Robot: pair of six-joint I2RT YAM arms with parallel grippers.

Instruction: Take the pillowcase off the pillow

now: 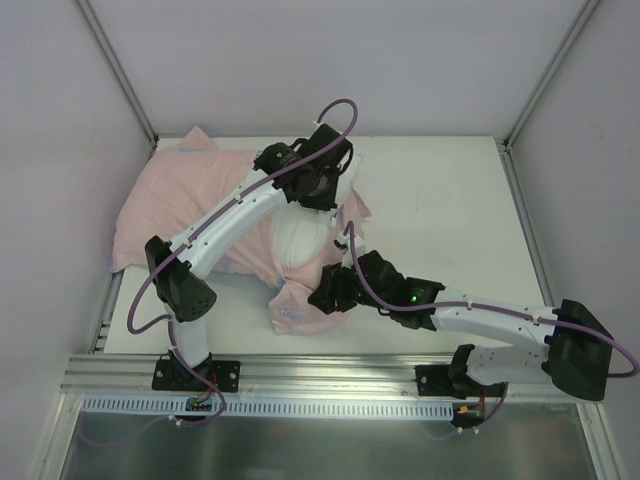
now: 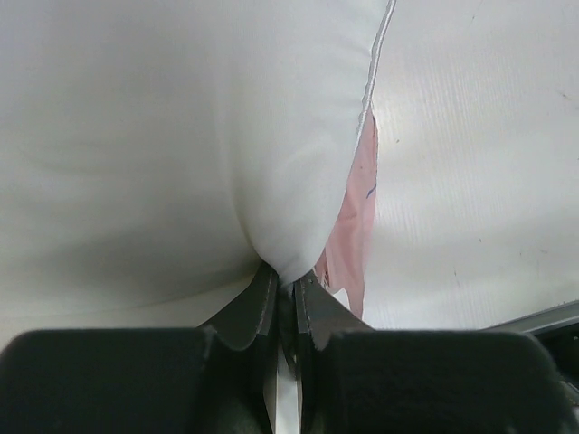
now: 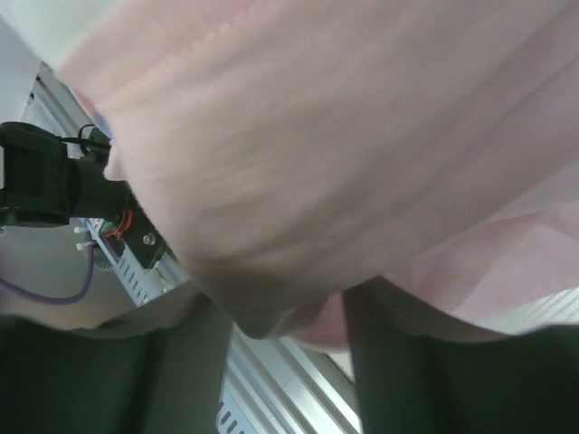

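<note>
The white pillow (image 1: 305, 238) pokes out of the open end of the pink pillowcase (image 1: 190, 205) at the table's left. My left gripper (image 1: 318, 203) is above the bare end of the pillow. In the left wrist view this gripper (image 2: 286, 278) is shut on a pinch of the pillow (image 2: 181, 136), with a strip of pillowcase (image 2: 357, 226) hanging to the right. My right gripper (image 1: 330, 292) is at the pillowcase's bunched near hem. In the right wrist view a fold of pillowcase (image 3: 317, 136) sits between the tips of this gripper (image 3: 289, 312); the jaws stand somewhat apart around it.
The white table (image 1: 440, 220) extends to the right of the pillow and also shows in the left wrist view (image 2: 470, 181). An aluminium rail (image 1: 330, 375) runs along the near edge. Grey walls enclose the back and sides. The left arm crosses over the pillowcase.
</note>
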